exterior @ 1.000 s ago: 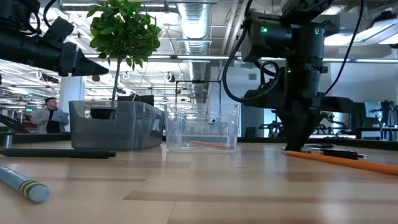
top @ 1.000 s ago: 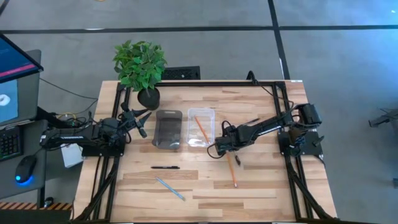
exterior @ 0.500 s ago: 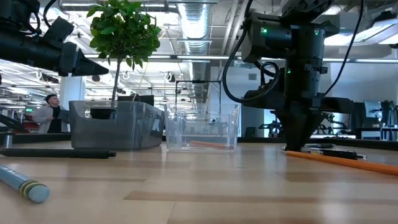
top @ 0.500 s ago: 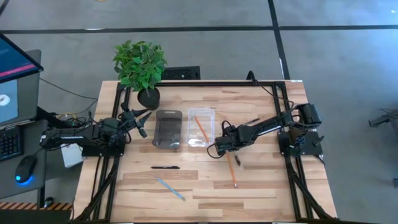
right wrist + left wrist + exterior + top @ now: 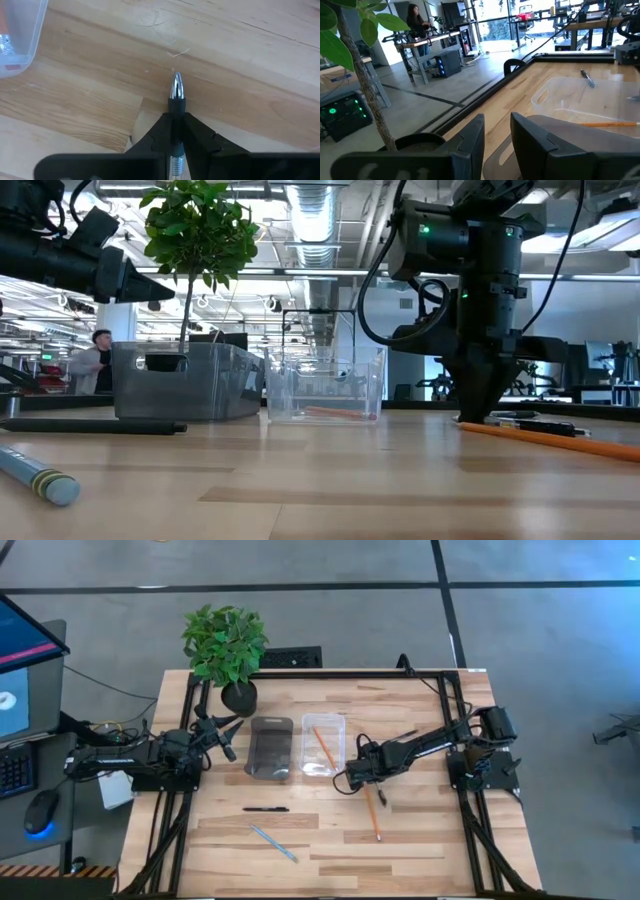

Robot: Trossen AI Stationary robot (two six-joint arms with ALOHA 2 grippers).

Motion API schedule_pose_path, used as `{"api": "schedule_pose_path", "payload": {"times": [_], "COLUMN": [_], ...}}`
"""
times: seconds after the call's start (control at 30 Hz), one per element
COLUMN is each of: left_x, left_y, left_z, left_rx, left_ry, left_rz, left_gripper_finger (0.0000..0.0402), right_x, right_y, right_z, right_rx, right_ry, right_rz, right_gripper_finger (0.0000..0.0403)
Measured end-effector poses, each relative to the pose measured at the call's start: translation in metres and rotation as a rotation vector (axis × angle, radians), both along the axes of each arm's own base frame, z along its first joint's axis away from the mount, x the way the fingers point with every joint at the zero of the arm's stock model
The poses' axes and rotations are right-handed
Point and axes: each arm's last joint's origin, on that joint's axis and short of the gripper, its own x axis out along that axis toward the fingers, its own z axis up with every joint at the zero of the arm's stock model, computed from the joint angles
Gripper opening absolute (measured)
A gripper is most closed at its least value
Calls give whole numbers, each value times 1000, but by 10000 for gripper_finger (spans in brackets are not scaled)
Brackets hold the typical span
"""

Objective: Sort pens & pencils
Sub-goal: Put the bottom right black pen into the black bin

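Note:
My right gripper [image 5: 176, 120] points down at the table [image 5: 420, 840], just right of the clear tray [image 5: 340, 728], and is shut on a black pen [image 5: 176, 102]. An orange pencil [image 5: 371, 812] lies on the wood beside it, and another orange pencil [image 5: 322, 747] lies inside the clear tray. A second black pen [image 5: 265, 808] and a light blue pencil [image 5: 273, 843] lie near the front left. The grey tray [image 5: 270, 748] stands left of the clear one. My left gripper [image 5: 228, 732] waits open at the left edge, level, holding nothing. My right gripper pinches the pen between its two fingers, on the black grip section [image 5: 176, 111] near the silver tip [image 5: 177, 86]. The fingers come from above, pointing down, across the pen. Their ends are down at the tabletop [image 5: 478, 418]. The pen is still on the table.
A potted plant [image 5: 226, 650] stands at the far left corner, behind my left gripper. Black frame rails [image 5: 450, 700] run along the table's far and side edges. Bare wood lies along the front and at the near right.

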Motion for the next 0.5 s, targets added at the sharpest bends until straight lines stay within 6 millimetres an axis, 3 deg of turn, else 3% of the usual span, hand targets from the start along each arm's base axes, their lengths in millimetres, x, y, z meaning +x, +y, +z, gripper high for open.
{"api": "schedule_pose_path", "payload": {"times": [0.5], "left_x": [0], "left_y": [0], "left_z": [0], "left_rx": [-27], "left_ry": [-21], "left_rz": [2], "left_gripper_finger": [86], "right_x": [0], "right_y": [0], "right_z": [0], "right_rx": [3], "right_ry": [2], "right_rz": [23], "right_gripper_finger": [60]}}
